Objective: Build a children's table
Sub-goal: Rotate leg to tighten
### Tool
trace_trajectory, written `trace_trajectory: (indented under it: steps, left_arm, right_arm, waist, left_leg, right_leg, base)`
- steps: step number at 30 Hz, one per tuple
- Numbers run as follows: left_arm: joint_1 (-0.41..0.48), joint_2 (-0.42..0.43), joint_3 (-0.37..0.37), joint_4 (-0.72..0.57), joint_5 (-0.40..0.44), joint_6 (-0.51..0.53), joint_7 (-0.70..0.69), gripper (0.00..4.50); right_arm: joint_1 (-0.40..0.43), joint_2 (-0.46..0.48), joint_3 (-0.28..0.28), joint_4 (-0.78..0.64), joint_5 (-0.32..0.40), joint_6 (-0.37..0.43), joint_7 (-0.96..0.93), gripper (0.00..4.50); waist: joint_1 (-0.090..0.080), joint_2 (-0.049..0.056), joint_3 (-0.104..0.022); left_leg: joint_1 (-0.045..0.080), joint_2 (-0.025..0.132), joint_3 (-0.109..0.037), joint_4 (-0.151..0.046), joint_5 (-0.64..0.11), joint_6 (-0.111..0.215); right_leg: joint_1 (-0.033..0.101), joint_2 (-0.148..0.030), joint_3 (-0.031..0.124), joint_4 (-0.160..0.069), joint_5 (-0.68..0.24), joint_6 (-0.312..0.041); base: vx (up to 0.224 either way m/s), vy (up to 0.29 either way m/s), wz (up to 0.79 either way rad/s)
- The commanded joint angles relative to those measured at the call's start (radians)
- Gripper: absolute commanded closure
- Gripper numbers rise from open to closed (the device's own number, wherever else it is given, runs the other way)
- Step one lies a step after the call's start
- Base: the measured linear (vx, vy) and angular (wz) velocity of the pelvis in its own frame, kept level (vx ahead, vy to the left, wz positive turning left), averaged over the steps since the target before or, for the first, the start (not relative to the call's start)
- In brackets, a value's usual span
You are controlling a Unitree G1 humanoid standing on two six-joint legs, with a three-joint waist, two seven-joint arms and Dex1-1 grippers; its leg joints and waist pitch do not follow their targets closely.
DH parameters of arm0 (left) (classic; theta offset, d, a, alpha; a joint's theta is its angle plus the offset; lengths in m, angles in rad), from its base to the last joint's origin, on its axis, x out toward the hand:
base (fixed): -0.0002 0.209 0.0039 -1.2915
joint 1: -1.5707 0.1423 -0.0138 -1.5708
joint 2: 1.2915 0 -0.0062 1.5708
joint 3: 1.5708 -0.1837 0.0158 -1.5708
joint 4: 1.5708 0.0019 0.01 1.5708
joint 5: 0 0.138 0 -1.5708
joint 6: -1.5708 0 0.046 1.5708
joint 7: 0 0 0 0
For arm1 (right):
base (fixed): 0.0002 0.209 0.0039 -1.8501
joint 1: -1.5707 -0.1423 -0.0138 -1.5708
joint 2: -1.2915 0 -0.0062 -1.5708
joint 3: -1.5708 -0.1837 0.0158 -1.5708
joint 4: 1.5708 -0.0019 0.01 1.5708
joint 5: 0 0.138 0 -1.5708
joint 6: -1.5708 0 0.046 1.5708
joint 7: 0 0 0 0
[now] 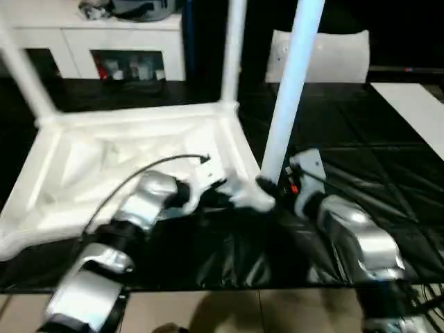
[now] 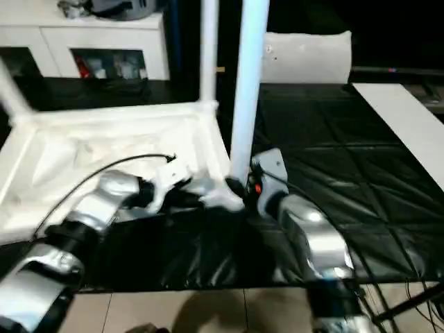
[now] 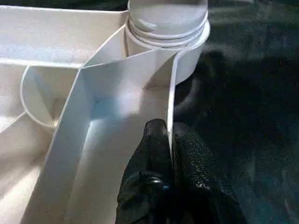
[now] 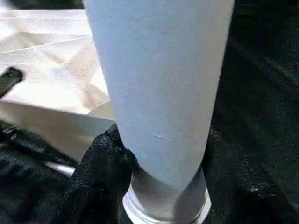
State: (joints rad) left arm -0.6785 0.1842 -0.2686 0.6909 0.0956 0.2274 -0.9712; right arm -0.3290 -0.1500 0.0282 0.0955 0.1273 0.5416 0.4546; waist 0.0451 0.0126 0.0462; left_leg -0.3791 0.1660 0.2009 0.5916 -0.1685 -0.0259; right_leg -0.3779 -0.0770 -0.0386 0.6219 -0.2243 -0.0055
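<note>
The white plastic rectangular tabletop [image 1: 132,163] lay upside down on the black mat [image 1: 374,159], ribbed underside up. Two white tapered tube legs already stood in its far corners [image 1: 232,48] [image 1: 24,69]. A third white tube leg [image 1: 291,83] stood upright in the near corner socket [image 3: 168,42], thread rings showing at its foot. The left gripper [image 3: 170,154] was pinched shut on the tabletop's thin side wall, right beside that socket. The right gripper [image 4: 159,154] wrapped its black fingers [image 4: 100,168] round the leg's base, half-open jaws filled by the tube. To my eye, the trick was keeping the leg dead vertical while twisting, and the left holding the top still, so the thread wouldn't cross.
</note>
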Motion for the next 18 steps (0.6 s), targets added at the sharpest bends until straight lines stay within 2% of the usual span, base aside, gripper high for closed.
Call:
trace_trajectory:
  steps: [1, 2, 4, 6, 8, 10, 13, 15, 18]
  left_arm:
    - [-0.016, -0.085, 0.023, -0.056, -0.03, 0.014, 0.121, 4.5]
    - [-0.011, -0.089, 0.022, -0.069, -0.026, 0.025, 0.127, 4.5]
    - [-0.001, -0.086, 0.018, -0.095, -0.019, 0.039, 0.13, 4.5]
    - [0.007, -0.076, 0.016, -0.117, -0.013, 0.046, 0.124, 4.5]
    - [0.013, -0.064, 0.025, -0.138, -0.026, 0.056, 0.104, 4.5]
    - [0.022, -0.044, 0.014, -0.153, -0.031, 0.046, 0.07, 4.5]
    - [0.033, -0.009, -0.004, -0.158, -0.025, 0.007, 0.02, 4.5]
    - [0.036, 0.007, -0.006, -0.156, -0.025, -0.001, 0.0, 4.5]
    - [0.048, 0.065, -0.028, -0.147, -0.03, -0.094, -0.12, 4.5]
  right_arm:
    - [0.007, 0.085, 0.129, 0.032, 0.039, 0.051, 0.047, 2.54]
    - [0.006, 0.092, 0.125, 0.032, 0.039, 0.053, 0.042, 2.54]
    - [0.009, 0.097, 0.118, 0.024, 0.039, 0.036, 0.043, 1.86]
    - [0.016, 0.098, 0.106, 0.011, 0.046, 0.017, 0.052, 1.86]
    - [0.029, 0.082, 0.099, 0.0, 0.048, -0.027, 0.074, 1.49]
    - [0.04, 0.058, 0.098, -0.006, 0.048, -0.058, 0.096, 1.4]
    - [0.053, 0.029, 0.08, -0.022, 0.07, -0.084, 0.144, 1.04]
    - [0.059, 0.012, 0.072, -0.031, 0.08, -0.1, 0.173, 0.91]
    - [0.083, -0.083, 0.073, -0.056, 0.091, -0.159, 0.298, 0.58]
  waist:
    - [0.001, -0.007, -0.048]
    - [0.002, -0.006, -0.05]
    - [0.001, -0.007, -0.051]
    - [0.002, -0.004, -0.052]
    - [0.002, -0.002, -0.056]
    - [0.002, -0.003, -0.058]
    - [0.002, 0.002, -0.059]
    - [0.002, 0.0, -0.06]
    - [0.007, -0.001, -0.062]
  left_leg:
    - [0.024, 0.063, -0.043, -0.082, -0.327, -0.029]
    - [0.024, 0.063, -0.041, -0.081, -0.314, -0.021]
    - [0.021, 0.064, -0.04, -0.081, -0.296, -0.012]
    - [0.021, 0.064, -0.04, -0.08, -0.283, -0.005]
    - [0.018, 0.066, -0.038, -0.079, -0.253, 0.003]
    - [0.017, 0.065, -0.037, -0.079, -0.234, 0.015]
    - [0.015, 0.065, -0.037, -0.077, -0.215, 0.031]
    - [0.014, 0.065, -0.035, -0.074, -0.203, 0.042]
    - [0.014, 0.065, -0.035, -0.07, -0.183, 0.062]
  right_leg:
    - [0.015, -0.08, 0.046, -0.102, -0.309, -0.173]
    - [0.015, -0.079, 0.046, -0.102, -0.292, -0.174]
    - [0.019, -0.078, 0.046, -0.099, -0.256, -0.179]
    - [0.02, -0.078, 0.045, -0.098, -0.242, -0.179]
    - [0.022, -0.077, 0.044, -0.093, -0.185, -0.187]
    - [0.025, -0.074, 0.042, -0.091, -0.148, -0.195]
    - [0.028, -0.075, 0.041, -0.088, -0.099, -0.211]
    - [0.032, -0.076, 0.041, -0.086, -0.071, -0.219]
    - [0.037, -0.078, 0.04, -0.087, -0.048, -0.226]
  base:
    - [0.0, 0.0, 0.0]
    - [0.0, 0.0, 0.0]
    - [0.0, 0.0, 0.0]
    - [0.0, 0.0, 0.0]
    - [0.0, 0.0, 0.0]
    - [0.0, 0.0, 0.0]
    - [0.0, 0.0, 0.0]
    - [0.0, 0.0, 0.0]
    - [0.0, 0.0, 0.0]
